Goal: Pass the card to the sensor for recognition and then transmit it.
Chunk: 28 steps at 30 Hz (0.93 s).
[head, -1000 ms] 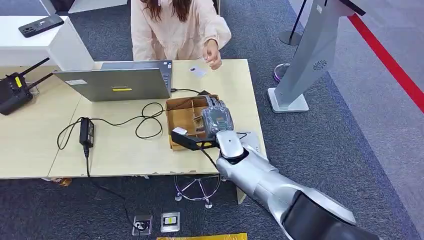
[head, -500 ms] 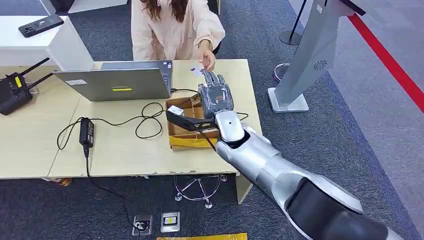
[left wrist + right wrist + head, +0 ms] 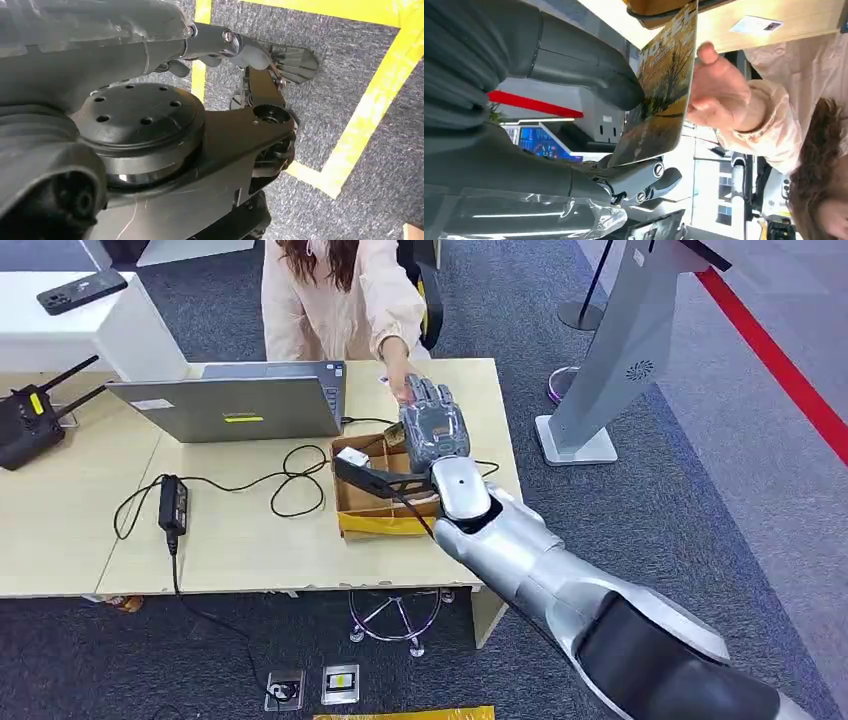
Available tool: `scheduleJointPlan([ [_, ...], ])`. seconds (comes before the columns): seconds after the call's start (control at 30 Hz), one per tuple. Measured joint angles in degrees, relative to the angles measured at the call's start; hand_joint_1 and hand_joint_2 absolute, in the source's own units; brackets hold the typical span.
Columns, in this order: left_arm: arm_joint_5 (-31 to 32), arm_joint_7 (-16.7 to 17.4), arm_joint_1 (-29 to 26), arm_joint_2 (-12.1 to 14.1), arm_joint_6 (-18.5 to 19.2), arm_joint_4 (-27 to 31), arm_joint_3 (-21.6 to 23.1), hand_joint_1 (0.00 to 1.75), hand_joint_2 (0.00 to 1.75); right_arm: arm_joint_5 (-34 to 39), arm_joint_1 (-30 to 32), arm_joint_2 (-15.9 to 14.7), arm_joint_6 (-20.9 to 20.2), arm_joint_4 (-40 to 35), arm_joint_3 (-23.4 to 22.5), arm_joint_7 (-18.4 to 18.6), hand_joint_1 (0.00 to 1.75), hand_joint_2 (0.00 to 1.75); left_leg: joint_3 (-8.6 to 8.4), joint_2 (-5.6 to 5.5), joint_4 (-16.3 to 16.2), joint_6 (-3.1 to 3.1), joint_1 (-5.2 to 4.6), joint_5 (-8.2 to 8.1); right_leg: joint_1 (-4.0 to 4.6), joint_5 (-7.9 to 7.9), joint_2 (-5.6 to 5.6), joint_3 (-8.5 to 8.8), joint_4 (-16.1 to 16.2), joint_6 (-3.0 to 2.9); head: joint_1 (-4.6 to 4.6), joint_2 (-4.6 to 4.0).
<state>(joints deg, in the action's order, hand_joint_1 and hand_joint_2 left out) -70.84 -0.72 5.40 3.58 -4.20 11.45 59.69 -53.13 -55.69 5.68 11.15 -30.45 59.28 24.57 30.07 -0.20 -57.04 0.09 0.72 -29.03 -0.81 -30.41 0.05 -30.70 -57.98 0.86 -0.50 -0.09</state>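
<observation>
My right hand [image 3: 432,430] reaches over the far side of the table [image 3: 80,530], past the open cardboard box [image 3: 352,508]. In the right wrist view it pinches a yellow picture card [image 3: 661,95] between thumb and fingers [image 3: 639,177]. A person in a pale top sits across the table, and the person's hand [image 3: 719,95] is right at the card's free edge; I cannot tell whether it touches. In the head view that hand [image 3: 398,375] meets my fingertips. Another small white card [image 3: 756,24] lies on the table. My left hand [image 3: 235,45] hangs over the carpet, holding nothing.
A grey laptop [image 3: 235,405] stands left of the box, with a black cable and power brick [image 3: 173,505] trailing across the table. A black radio unit [image 3: 30,420] sits at the far left. A grey kiosk stand [image 3: 620,350] rises on the right.
My right hand has moved from above the box forward toward the person, carrying the card. The person's hand has come down to meet it.
</observation>
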Motion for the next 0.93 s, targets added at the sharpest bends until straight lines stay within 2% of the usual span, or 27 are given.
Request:
scheduleJointPlan([
  [0.3, 0.04, 0.0, 0.29, 0.02, -0.02, 0.0, 0.85, 0.0, 0.0, -1.92, -3.1, -0.02, -0.79, 0.61, 0.26, 2.21, 1.75, 1.75, 0.0, 0.0, 0.0, 0.0, 0.0, 0.0, 0.0, 0.0, 0.01, 0.0, 0.0, 0.0, 0.0, 0.0],
  [0.93, 0.28, 0.33, 0.34, 0.02, -0.04, 0.0, 1.27, 0.0, 0.0, -2.58, -3.78, -1.05, -1.51, 2.47, 0.28, 3.04, 1.75, 1.75, 0.03, 0.0, 0.0, 0.0, 0.0, 0.0, 0.0, -0.01, -0.01, -0.03, 0.0, -0.01, 0.02, 0.0],
])
